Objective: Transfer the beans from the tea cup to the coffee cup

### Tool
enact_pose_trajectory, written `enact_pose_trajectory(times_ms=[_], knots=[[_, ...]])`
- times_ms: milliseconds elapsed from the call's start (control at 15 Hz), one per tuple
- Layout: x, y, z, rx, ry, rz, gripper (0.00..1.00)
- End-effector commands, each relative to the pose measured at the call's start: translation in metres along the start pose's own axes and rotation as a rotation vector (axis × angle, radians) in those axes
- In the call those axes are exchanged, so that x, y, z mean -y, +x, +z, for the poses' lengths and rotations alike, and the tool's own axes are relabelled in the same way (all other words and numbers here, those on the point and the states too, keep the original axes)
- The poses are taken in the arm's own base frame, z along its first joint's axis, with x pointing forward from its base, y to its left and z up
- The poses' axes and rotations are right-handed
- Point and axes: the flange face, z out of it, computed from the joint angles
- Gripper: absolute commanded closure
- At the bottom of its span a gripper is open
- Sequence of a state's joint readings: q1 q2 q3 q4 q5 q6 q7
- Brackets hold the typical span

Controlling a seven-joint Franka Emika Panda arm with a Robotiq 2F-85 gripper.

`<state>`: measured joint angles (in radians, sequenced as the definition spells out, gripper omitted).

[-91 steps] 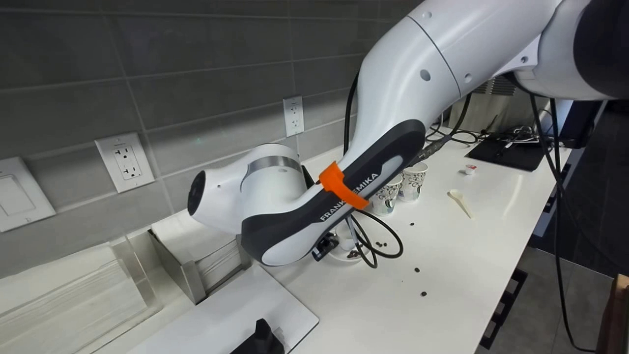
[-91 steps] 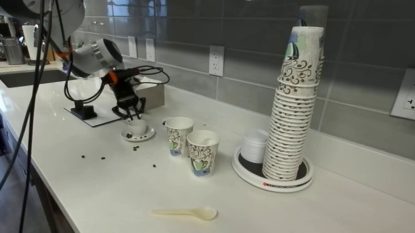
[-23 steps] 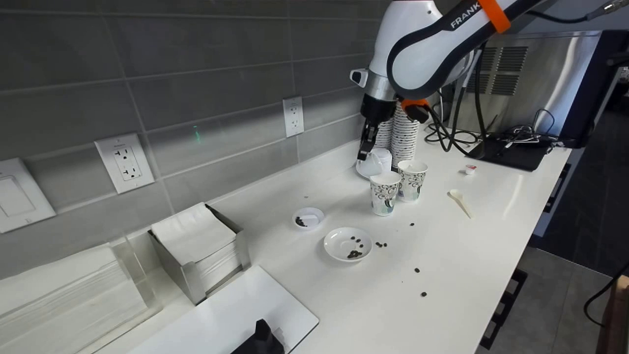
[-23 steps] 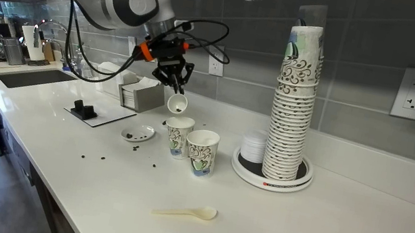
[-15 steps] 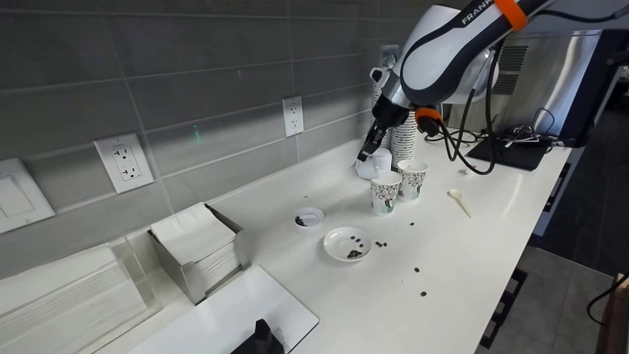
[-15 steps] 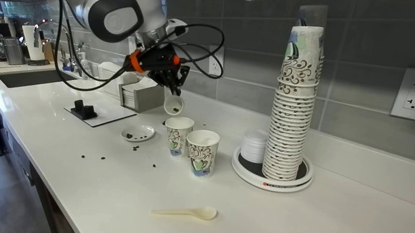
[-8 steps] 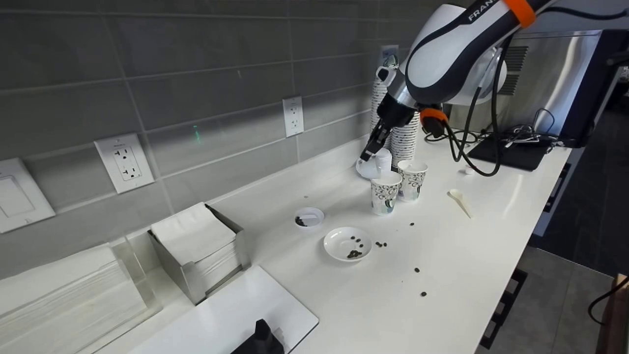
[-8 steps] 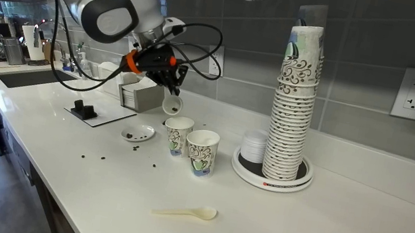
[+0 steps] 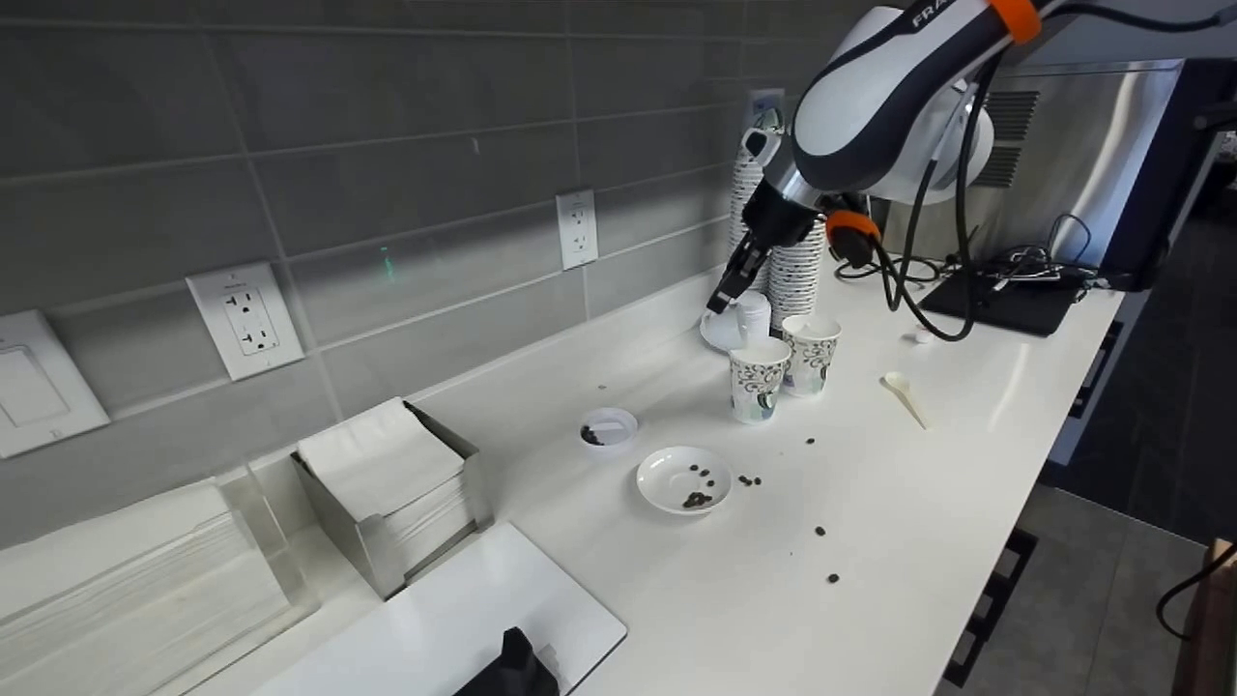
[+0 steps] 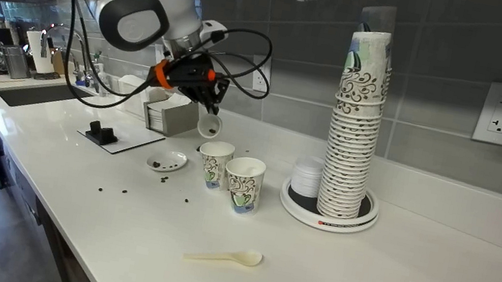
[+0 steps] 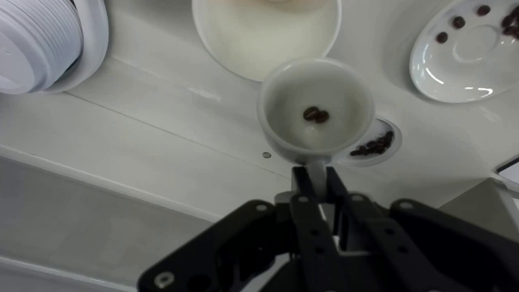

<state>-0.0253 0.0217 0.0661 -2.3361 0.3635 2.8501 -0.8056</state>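
Currently, in an exterior view, the arm (image 10: pixel 172 3) is extended from the upper left of the tea cup (image 10: pixel 205 124) and angled down toward it. Below and left of the tea cup, beans (image 10: pixel 164 179) are scattered on the desk (image 10: pixel 151 237) and in the saucer (image 10: pixel 170 157). The tea cup is held tilted in the air, its handle (image 11: pixel 318 178) pinched between the fingers (image 11: pixel 299 182); in the wrist view two beans (image 11: pixel 316 115) are seen inside. Lower and slightly right, a paper cup (image 10: pixel 213 168) is stood upright, a second paper cup (image 10: pixel 243 186) just beside.
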Motion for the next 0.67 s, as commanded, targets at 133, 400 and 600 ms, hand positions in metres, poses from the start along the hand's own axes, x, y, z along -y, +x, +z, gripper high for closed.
enact_pose_trajectory(times_ms=[133,400,600], knots=[[-0.019,0.007,-0.011,-0.095,0.108,-0.008,0.97],[-0.05,-0.005,-0.012,-0.161,0.146,0.008,0.97],[-0.072,-0.018,-0.015,-0.196,0.163,0.018,0.97]])
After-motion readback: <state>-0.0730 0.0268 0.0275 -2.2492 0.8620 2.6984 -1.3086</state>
